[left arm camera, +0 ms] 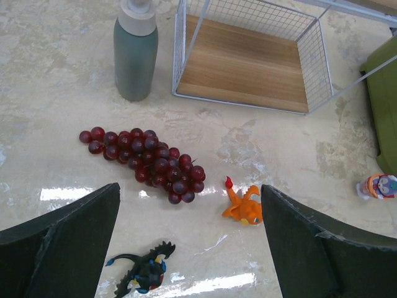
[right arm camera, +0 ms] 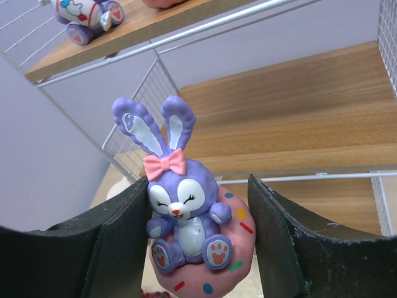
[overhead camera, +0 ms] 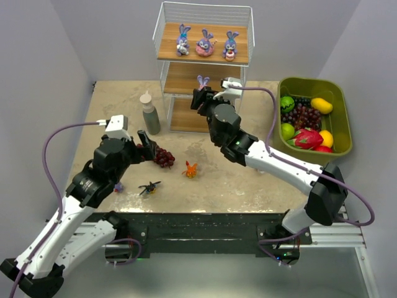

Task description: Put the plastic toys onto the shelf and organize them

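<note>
Ease bunny (right arm camera: 183,211), pinched between right fingers (right arm camera: 118,248), well onto middle shelf board (right arm camera: 298,118) before release, with empty left fingers (left arm camera: 68,230) wide open above bench (left arm camera: 62,93).

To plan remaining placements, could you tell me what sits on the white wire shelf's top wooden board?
Three purple-blue plastic bunny toys stand in a row on the shelf's top board. Seen from above, that board covers the back of the tier beneath.
</note>
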